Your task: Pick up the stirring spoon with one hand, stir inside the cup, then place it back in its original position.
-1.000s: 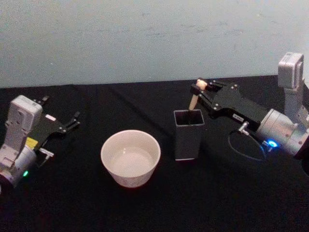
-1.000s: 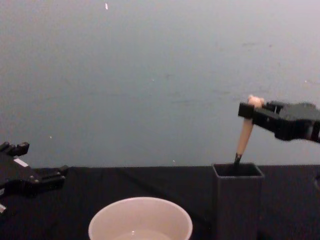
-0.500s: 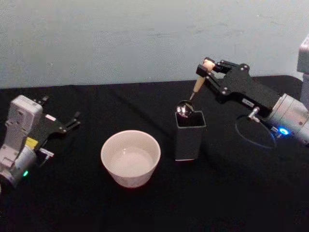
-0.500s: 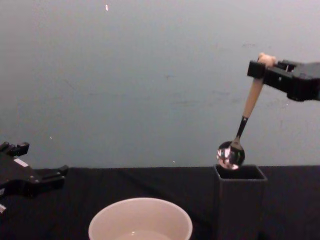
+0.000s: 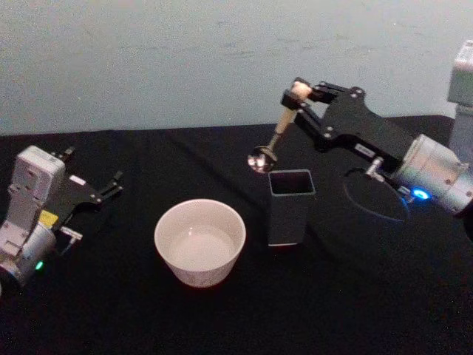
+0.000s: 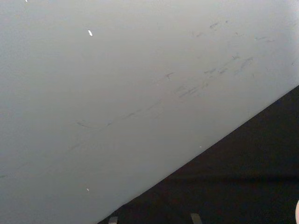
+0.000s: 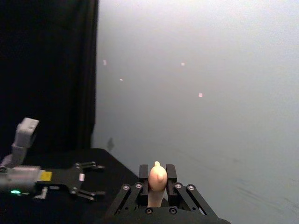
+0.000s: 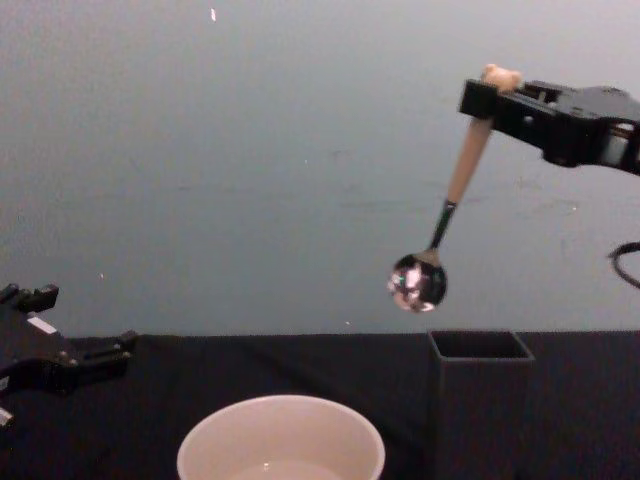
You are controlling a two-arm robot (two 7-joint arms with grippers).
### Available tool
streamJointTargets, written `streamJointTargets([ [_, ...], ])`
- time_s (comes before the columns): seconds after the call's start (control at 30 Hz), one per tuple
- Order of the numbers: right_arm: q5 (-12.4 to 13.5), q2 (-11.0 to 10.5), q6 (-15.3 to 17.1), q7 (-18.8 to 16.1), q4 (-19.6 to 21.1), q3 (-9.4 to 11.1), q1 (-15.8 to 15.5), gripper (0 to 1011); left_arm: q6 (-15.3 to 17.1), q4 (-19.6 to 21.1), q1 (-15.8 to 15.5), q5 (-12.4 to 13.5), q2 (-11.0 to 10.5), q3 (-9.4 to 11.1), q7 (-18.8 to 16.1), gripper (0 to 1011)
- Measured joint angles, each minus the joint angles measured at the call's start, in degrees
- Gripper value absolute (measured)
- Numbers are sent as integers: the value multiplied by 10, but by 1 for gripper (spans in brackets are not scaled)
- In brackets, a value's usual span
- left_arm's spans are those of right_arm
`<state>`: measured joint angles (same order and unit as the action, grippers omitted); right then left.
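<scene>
My right gripper (image 5: pixel 299 97) is shut on the top of the stirring spoon (image 5: pixel 275 137), just under its small bear head (image 7: pixel 157 176). The spoon (image 8: pixel 452 195) hangs in the air with its shiny bowl (image 8: pixel 417 282) clear of the dark grey square holder (image 5: pixel 289 206), above and to the left of its mouth. The wide cream cup (image 5: pixel 199 241) stands on the black table to the left of the holder (image 8: pixel 478 400). My left gripper (image 5: pixel 111 185) rests open at the far left of the table.
A black cloth covers the table (image 5: pixel 355 296). A pale wall (image 5: pixel 185 59) rises right behind it. A cable loops behind the right wrist (image 5: pixel 373 196).
The right gripper has lifted the spoon fully out of the holder and carried it up and left toward the cup. The left arm has not moved.
</scene>
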<state>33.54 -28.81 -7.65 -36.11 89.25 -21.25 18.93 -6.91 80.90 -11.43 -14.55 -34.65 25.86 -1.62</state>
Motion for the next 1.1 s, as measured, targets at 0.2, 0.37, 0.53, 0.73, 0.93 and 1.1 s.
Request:
streamJointTargets([
  [0.2, -7, 17, 0, -17, -17, -31, 24, 214, 0, 0, 0, 0, 0, 0, 0, 1001],
  [0.37, -16, 33, -4, -30, -39, -60, 41, 214, 0, 0, 0, 0, 0, 0, 0, 1001],
  [0.53, -30, 45, -11, -41, -60, -84, 54, 214, 0, 0, 0, 0, 0, 0, 0, 1001],
  [0.73, -52, 60, -28, -52, -96, -110, 67, 214, 0, 0, 0, 0, 0, 0, 0, 1001],
  [0.93, -72, 75, -43, -58, -135, -127, 79, 214, 0, 0, 0, 0, 0, 0, 0, 1001],
  [1.1, -86, 87, -55, -66, -167, -138, 88, 214, 0, 0, 0, 0, 0, 0, 0, 1001],
])
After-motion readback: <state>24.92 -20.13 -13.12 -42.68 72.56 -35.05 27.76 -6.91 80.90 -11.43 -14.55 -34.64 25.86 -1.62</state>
